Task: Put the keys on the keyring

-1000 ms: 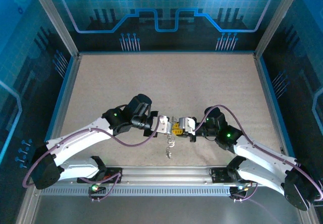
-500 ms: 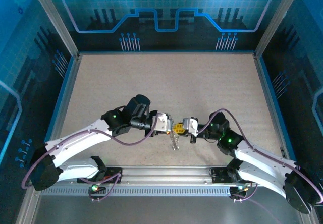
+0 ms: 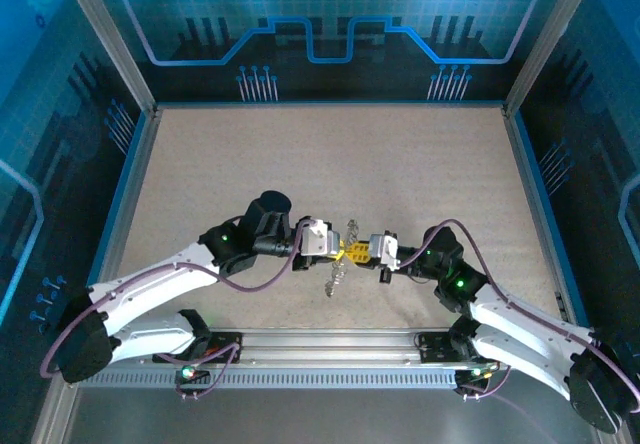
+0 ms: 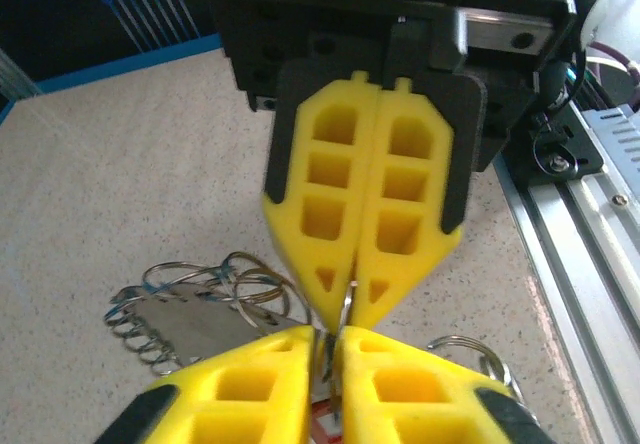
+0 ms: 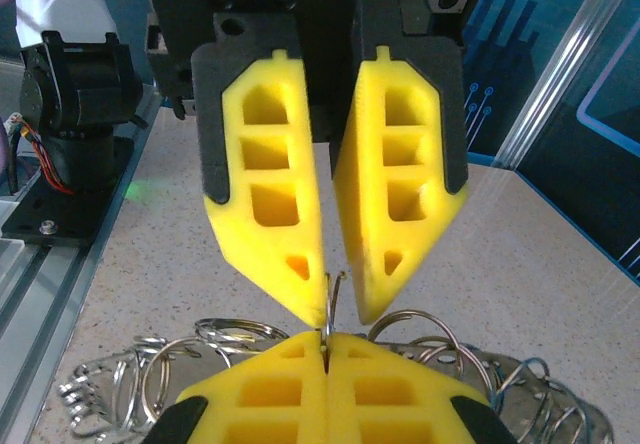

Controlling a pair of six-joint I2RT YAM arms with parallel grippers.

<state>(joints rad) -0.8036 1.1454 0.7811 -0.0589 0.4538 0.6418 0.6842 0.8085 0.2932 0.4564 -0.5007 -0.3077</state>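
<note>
Pinching keyring, left hand meeting right hand

Keyring glossy thin metal; jaws matt yellow plastic; table speckled matt.

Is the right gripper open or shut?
Shut. In its wrist view the right gripper shows yellow fingers pressed together with no gap, pinching a thin wire ring.
</note>
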